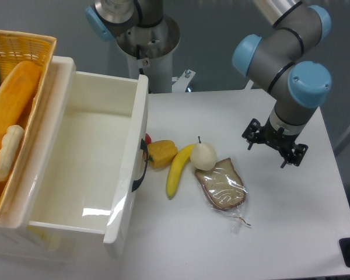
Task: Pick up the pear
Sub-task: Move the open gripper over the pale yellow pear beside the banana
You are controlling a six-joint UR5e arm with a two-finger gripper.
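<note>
The pear (203,156) is small, pale cream-yellow, with a thin dark stem, and lies on the white table (291,233) near its middle. It touches the banana (178,170) on its left and a bagged bread slice (223,185) at its lower right. My gripper (275,149) points down over the table to the right of the pear, well apart from it. Its black fingers stick out on both sides of the wrist, spread open, and hold nothing.
An orange-yellow bell pepper (160,153) lies left of the banana, against the white bin (128,175). A yellow basket (23,46) with bread sits at the far left. The robot base (146,41) stands at the back.
</note>
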